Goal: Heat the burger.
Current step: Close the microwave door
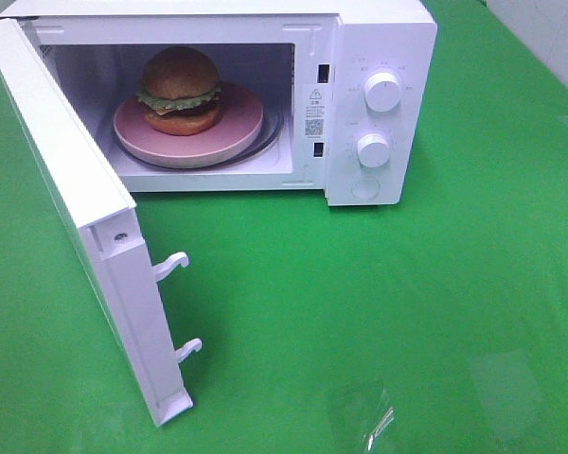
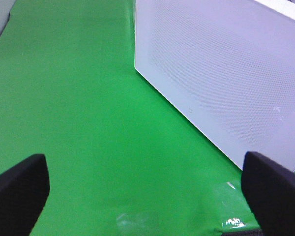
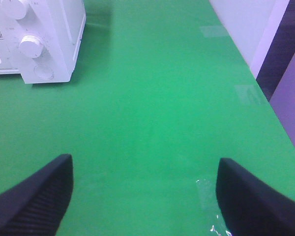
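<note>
Fingers spread, left gripper and right gripper empty. Your burger looks soft, stacked: take the plate rim.

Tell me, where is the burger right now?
In the high camera view, the burger sits on the pink plate inside the white microwave, upper left, with the door swung open and the control panel to its right.

A white microwave stands toward the back of a table covered in smooth, bright green sheeting. Its door is swung wide open over the table's left side, and its two dials face front. Near the front edge the sheeting catches the light: a wrinkled, shiny patch.
</note>
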Controlling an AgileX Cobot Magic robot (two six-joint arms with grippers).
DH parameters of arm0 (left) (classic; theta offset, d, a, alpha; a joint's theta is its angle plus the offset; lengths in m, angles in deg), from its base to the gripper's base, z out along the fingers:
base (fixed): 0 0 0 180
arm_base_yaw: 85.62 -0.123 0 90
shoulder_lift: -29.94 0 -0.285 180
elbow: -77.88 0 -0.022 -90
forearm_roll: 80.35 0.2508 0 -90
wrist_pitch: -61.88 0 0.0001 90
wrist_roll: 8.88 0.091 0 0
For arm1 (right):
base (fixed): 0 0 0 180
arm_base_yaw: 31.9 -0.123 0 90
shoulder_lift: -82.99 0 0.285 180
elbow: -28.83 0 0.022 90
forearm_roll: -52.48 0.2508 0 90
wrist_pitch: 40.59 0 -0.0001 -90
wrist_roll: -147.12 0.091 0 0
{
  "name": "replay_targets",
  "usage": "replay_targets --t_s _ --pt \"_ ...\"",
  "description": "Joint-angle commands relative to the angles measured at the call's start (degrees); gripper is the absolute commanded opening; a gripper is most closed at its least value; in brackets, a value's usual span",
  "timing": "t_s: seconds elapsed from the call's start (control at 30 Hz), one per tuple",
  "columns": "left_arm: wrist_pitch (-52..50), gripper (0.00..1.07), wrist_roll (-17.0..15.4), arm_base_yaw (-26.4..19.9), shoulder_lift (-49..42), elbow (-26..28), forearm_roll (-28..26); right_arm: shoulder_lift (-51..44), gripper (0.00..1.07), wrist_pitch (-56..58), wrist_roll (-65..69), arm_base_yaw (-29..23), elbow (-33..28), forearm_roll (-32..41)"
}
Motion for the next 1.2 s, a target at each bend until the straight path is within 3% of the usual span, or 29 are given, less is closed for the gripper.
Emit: replay_targets --t_s 0.03,1.2 --pt "-0.8 0.98 0.1 0.1 -0.7 -0.1 -0.3 -1.5 0.76 -0.5 0.2 0.2 -0.2 0.2" --pt "-0.8 0.98 0.0 0.1 -0.1 -0.1 -0.1 -1.5 0.76 -0.5 0.2 0.2 -0.2 0.2"
